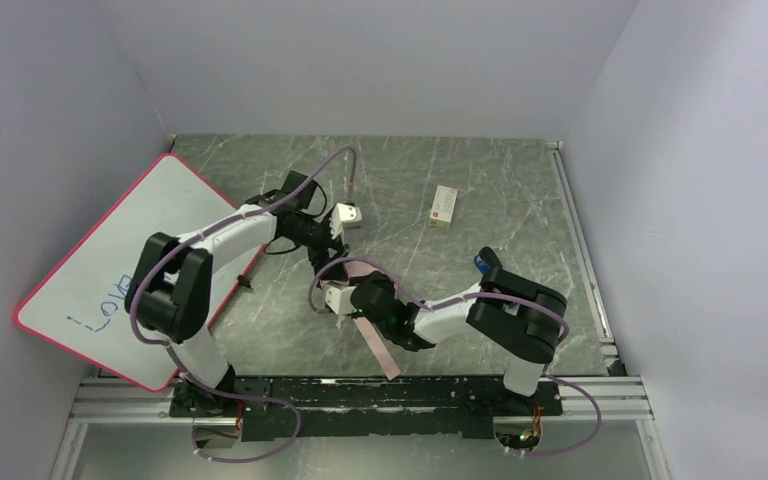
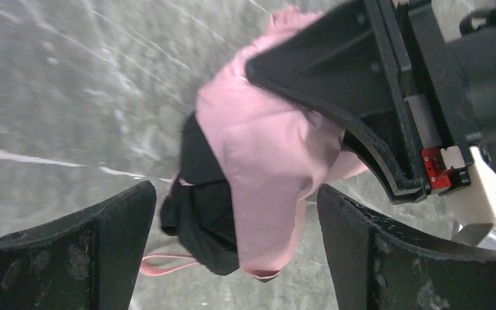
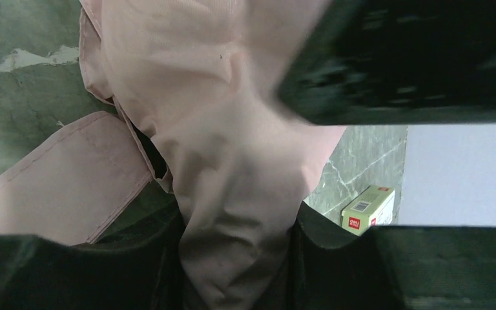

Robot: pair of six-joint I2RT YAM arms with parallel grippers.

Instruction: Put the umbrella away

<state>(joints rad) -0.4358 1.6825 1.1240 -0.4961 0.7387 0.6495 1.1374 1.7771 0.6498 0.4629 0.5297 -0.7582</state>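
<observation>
Marbled grey tabletop (image 1: 410, 190), lilac walls (image 1: 360, 60), umbrella (image 2: 265, 161)

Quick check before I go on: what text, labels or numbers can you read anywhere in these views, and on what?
"Lov": blue handwriting on the whiteboard; anything further is hidden by the left arm.
On the small box: a red logo and a barcode, too blurred to read.
On the umbrella: no text visible.
</observation>
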